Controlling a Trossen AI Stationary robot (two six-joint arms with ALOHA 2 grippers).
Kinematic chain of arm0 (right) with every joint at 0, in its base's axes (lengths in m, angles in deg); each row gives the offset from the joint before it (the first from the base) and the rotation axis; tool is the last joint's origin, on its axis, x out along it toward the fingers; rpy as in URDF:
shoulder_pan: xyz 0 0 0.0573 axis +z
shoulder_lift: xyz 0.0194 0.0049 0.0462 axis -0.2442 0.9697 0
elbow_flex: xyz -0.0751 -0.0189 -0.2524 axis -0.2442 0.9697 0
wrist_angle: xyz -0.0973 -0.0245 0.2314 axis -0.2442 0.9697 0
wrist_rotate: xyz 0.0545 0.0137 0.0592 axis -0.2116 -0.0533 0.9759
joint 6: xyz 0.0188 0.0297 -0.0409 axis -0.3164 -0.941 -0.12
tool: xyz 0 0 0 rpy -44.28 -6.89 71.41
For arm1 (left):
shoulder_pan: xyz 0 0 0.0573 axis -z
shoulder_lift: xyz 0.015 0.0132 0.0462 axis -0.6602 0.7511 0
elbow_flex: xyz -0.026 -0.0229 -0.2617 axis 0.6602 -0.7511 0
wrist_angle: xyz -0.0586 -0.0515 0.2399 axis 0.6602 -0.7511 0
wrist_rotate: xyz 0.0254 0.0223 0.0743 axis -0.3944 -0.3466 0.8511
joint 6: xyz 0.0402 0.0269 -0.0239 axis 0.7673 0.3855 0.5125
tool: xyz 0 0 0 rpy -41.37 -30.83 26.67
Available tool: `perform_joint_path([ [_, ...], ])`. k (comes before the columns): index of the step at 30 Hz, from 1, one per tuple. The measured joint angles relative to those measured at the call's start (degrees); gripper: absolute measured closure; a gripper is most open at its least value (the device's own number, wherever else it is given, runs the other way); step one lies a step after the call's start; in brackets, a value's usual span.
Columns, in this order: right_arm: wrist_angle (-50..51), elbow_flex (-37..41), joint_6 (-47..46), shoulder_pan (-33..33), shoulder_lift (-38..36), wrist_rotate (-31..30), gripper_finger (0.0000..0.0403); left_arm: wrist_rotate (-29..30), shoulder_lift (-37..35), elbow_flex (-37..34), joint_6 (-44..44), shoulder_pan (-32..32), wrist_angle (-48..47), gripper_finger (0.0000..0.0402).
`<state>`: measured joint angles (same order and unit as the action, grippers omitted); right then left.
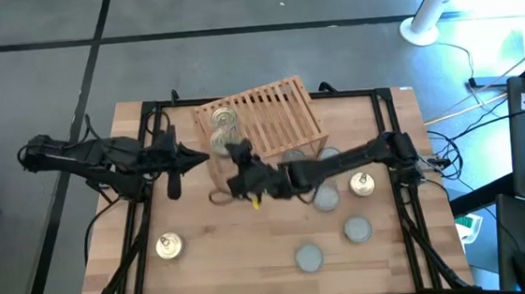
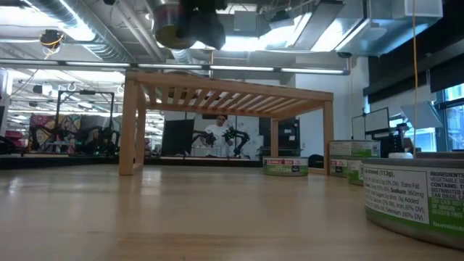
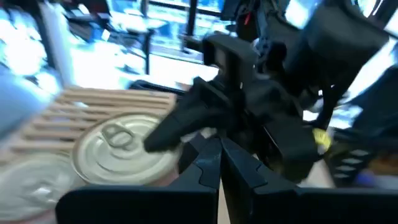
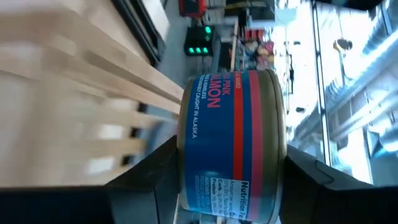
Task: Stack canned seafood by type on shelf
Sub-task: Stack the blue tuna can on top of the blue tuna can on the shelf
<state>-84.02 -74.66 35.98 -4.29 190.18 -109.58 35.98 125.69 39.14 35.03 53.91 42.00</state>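
Observation:
The wooden slatted shelf (image 1: pixel 270 118) stands at the table's far middle. A gold-topped tin (image 1: pixel 226 118) lies on its left end. My right gripper (image 1: pixel 233 154) reaches in from the right and is shut on a salmon tin (image 4: pixel 233 146) with a blue and red label and a gold top (image 3: pixel 124 149), held above the shelf's left end (image 2: pixel 177 29). My left gripper (image 3: pixel 219 165) is shut on nothing, raised just left of the shelf (image 1: pixel 197 155). More tins lie on the table: gold-topped (image 1: pixel 168 245) (image 1: pixel 363 185) and silver-topped (image 1: pixel 327 197). My right gripper pinches the salmon tin by its flat ends between its two fingers, one on top and one beneath. The fingers (image 4: pixel 146 177) come at it nearly level from the table's right. The tin hangs clear above the shelf, its gold top up.
Two more silver-topped tins (image 1: pixel 357 228) (image 1: pixel 309 256) lie near the table's front right. One tin sits under the shelf's right part (image 1: pixel 293 156) (image 2: pixel 286 167). A black frame (image 1: pixel 385 95) rims the table. Bare wood lies at the front middle and left.

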Motion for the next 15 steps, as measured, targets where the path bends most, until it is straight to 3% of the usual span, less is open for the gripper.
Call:
perform_joint_path([
  [6,0.1,-0.8,0.1,-6.3,-0.1,7.6,0.0193,7.9,0.5,0.0,10.0,-0.3,0.0,0.04],
  [15,0.2,-0.8,-1.7,-12.5,-0.1,13.2,0.0205,8.4,5.7,0.0,13.2,-7.1,-3.2,0.04],
])
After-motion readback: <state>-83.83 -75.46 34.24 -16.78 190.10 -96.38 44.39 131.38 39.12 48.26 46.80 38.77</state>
